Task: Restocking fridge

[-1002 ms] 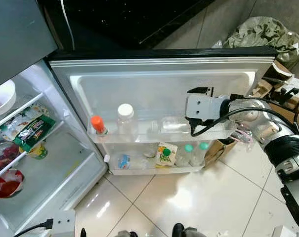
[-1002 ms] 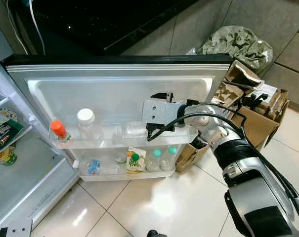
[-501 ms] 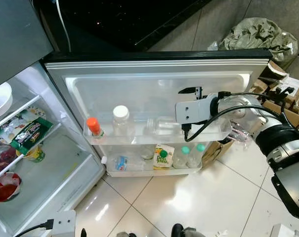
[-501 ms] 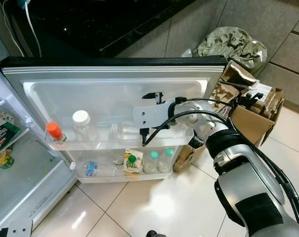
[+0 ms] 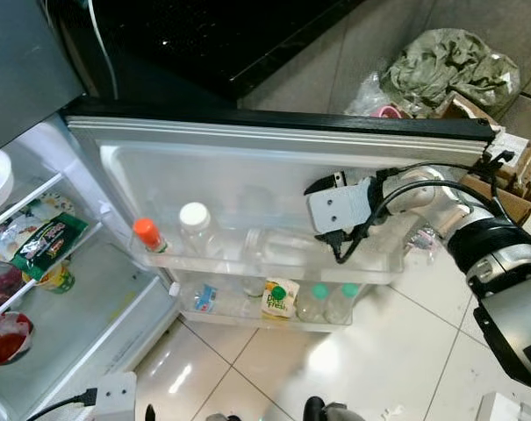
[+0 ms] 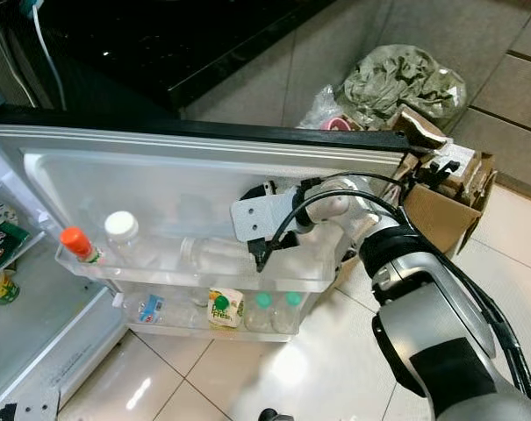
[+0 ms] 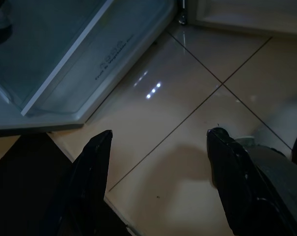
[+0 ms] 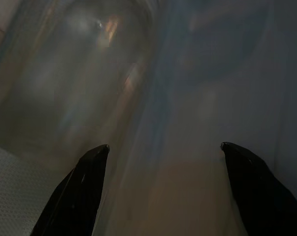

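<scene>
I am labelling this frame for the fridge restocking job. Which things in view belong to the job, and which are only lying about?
Belong to the job:
- fridge door
- upper door shelf
- clear bottle lying in it
- right end effector, open, at that shelf
- orange-capped bottle
- white-capped bottle
- juice carton

Only lying about:
- cardboard boxes
- crumpled bag
- left end effector, idle over the floor

The right gripper (image 8: 163, 162) is extended forward with fingers spread; the left gripper (image 7: 158, 152) hangs low, parted.
</scene>
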Controlling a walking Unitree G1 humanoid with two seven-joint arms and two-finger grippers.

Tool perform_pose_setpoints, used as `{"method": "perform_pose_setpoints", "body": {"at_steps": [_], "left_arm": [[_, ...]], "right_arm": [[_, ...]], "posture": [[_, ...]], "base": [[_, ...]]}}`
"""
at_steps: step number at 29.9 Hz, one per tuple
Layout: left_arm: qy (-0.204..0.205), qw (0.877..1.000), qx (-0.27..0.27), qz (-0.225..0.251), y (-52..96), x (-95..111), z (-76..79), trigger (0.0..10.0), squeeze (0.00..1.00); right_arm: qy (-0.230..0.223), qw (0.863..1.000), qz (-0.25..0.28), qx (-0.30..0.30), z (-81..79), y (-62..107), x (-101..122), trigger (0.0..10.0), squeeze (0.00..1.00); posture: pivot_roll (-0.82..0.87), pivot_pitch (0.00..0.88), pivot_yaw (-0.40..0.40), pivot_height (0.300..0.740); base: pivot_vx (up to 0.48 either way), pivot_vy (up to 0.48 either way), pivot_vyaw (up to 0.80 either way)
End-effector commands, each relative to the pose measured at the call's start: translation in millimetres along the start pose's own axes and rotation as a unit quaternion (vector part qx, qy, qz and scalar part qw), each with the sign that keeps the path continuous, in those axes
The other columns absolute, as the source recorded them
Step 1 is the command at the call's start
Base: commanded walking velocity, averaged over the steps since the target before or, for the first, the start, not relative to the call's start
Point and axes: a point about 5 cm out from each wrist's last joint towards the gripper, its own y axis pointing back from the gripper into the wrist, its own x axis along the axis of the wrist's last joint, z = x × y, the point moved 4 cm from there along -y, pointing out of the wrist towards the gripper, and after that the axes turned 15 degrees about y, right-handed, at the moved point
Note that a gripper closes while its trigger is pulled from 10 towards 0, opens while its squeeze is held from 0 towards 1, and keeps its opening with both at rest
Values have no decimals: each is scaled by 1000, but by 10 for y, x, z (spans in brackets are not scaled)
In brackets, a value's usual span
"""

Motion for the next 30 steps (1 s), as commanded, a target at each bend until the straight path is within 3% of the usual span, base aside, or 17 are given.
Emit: {"method": "perform_pose_setpoints", "body": {"at_steps": [1, 8, 13, 17, 20, 21, 25, 30], "left_arm": [[-13, 1000, 11, -23, 45, -144, -91, 10000, 0], [-13, 1000, 10, -24, 44, -149, -87, 10000, 0], [-13, 1000, 9, -24, 40, -150, -79, 10000, 0], [-14, 1000, 8, -24, 37, -148, -74, 10000, 0], [-13, 1000, 7, -24, 28, -141, -67, 10000, 0], [-13, 1000, 7, -24, 28, -141, -67, 10000, 0], [-13, 1000, 6, -22, 22, -129, -51, 10000, 0], [-12, 1000, 7, -22, 23, -124, -51, 10000, 0]], "right_arm": [[-15, 998, -37, -40, 100, 61, -125, 10000, 0], [-27, 987, 3, -160, 539, 202, 4, 10000, 0], [-40, 980, 22, -196, 660, 267, 45, 10000, 0], [-50, 986, 43, -156, 538, 232, 67, 10000, 0], [-49, 995, 61, -68, 227, 138, 90, 10000, 0], [-49, 995, 61, -68, 227, 138, 90, 10000, 0], [-40, 999, 23, 6, -153, -17, 12, 10000, 0], [-63, 998, -14, -6, -196, -137, -24, 10000, 0]], "posture": [[2, 305, -13, 710], [-1, 307, -10, 710], [-3, 307, -8, 710], [-5, 306, -8, 710], [-10, 305, -9, 710], [-10, 305, -9, 710], [-8, 304, -11, 710], [-8, 304, -11, 710]], "base": [[0, 0, 0], [0, 0, 0], [0, 0, 0], [0, 0, 0], [0, 0, 0], [0, 0, 0], [0, 0, 0], [0, 0, 0]]}}
